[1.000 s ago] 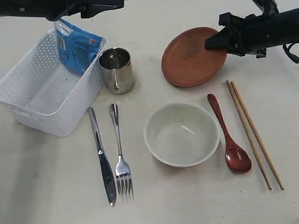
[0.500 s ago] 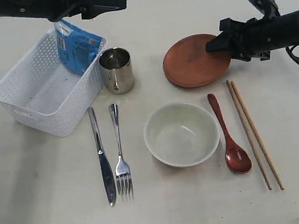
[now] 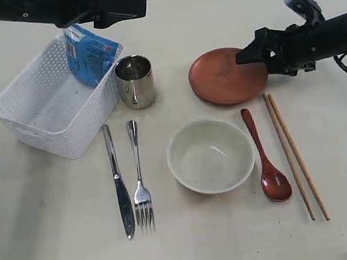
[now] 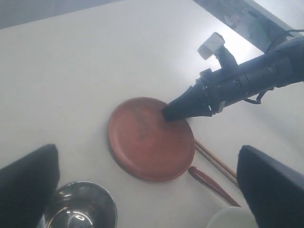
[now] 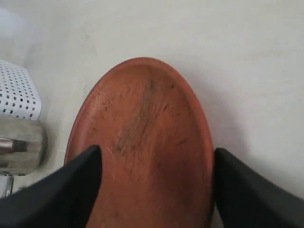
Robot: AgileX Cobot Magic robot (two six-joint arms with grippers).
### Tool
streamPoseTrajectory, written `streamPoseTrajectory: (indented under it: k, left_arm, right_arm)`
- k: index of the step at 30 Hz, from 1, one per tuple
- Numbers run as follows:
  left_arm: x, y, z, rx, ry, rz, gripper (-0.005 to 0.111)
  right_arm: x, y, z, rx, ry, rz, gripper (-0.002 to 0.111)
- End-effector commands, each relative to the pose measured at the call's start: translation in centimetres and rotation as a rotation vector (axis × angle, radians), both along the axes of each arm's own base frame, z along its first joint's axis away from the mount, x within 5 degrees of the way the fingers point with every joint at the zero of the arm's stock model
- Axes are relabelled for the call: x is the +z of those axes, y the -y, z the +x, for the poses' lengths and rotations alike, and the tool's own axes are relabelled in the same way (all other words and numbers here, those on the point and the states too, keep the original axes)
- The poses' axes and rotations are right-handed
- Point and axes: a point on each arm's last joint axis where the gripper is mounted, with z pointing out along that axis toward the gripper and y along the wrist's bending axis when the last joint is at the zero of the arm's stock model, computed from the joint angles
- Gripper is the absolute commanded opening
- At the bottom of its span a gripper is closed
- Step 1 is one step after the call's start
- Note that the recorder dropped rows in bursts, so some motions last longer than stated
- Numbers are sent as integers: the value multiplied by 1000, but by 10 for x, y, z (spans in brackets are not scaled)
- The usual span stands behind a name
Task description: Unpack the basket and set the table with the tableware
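Plate (image 3: 226, 77) lowered, blue packet (image 3: 87, 54) writing illegible

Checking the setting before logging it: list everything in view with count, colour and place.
basket: 1, white, table's left
snack packet: 1, blue, standing in basket
cup: 1, steel, right of basket
knife: 1, steel, left of fork
fork: 1, steel, left of bowl
bowl: 1, cream, centre
spoon: 1, dark red, right of bowl
chopsticks: 2, wooden, right of spoon
plate: 1, reddish-brown, right of cup
table: 1, cream, under everything
left gripper: 1, black, raised near basket, jaws apart
right gripper: 1, black, over plate's edge, jaws apart
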Motion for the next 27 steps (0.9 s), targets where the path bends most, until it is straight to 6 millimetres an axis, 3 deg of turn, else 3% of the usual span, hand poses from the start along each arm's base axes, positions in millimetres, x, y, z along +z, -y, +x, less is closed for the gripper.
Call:
streamPoseTrajectory:
  k: [1,7,13,16,22,27]
  left_arm:
    - [1,0,-1,-26,30,17,93]
    - [-2,-3,2,0,58,82,93]
    - [-8,-8,3,-13,95,203,93]
    - [-12,-16,8,73,74,267,93]
    - [-17,-34,17,182,146,491,93]
    - [-20,-41,18,43,304,743,93]
  right_arm:
    - [3,0,-1,18,21,-16,67]
    - [20,5,2,1,77,-87,67]
    - [57,21,2,-23,180,-152,67]
    - [78,20,-3,12,229,-136,67]
    - [108,16,-9,64,327,-123,67]
    - [117,15,-11,69,353,-126,67]
